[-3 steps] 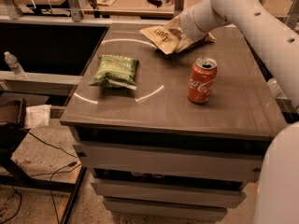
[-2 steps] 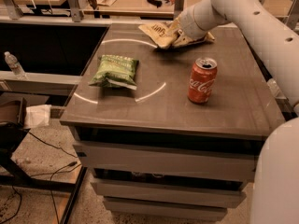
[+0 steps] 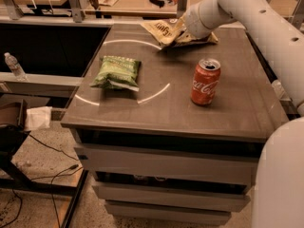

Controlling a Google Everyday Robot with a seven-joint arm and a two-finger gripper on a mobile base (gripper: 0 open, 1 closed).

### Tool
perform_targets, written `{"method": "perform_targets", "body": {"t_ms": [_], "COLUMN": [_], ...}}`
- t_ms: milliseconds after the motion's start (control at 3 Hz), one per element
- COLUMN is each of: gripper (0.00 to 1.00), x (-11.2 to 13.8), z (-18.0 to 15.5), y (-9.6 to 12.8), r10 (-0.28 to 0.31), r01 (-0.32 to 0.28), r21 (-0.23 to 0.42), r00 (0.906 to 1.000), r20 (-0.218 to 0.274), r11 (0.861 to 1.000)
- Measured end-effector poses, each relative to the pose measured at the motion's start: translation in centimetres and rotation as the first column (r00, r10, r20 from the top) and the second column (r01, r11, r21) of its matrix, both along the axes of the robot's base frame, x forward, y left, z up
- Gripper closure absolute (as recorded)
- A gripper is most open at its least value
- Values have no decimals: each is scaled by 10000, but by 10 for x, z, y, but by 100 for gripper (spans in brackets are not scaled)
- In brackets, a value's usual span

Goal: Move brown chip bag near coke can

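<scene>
The brown chip bag [image 3: 164,31] is at the far middle of the table, its cream-yellow lettered end tilted up and its dark brown part [image 3: 202,40] trailing to the right. My gripper [image 3: 182,27] is at the bag's middle and shut on it; my white wrist hides most of the fingers. The red coke can [image 3: 205,81] stands upright nearer the front right, well apart from the bag.
A green chip bag [image 3: 116,72] lies at the left of the grey table [image 3: 237,113]. My white arm [image 3: 266,27] crosses the table's far right side. A water bottle [image 3: 14,66] stands on a shelf at the left. Cables lie on the floor.
The gripper has shut on the brown chip bag, staying about where it was; the bag's cream end is raised higher. The can and the green bag have not moved.
</scene>
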State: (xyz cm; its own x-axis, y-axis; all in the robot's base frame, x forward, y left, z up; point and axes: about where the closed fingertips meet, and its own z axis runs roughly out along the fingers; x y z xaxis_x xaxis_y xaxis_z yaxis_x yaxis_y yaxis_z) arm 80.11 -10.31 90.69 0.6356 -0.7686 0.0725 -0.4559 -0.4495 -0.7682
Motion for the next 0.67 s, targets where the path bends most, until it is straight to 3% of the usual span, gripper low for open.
{"method": "perform_targets", "body": {"t_ms": [667], "gripper": [100], "x": [-37], "z": [40], "y": [-22], "r10": [232], "r01": [-222], "r21": [334], "r00": [9993], "r20": [-288], "r11": [9992]}}
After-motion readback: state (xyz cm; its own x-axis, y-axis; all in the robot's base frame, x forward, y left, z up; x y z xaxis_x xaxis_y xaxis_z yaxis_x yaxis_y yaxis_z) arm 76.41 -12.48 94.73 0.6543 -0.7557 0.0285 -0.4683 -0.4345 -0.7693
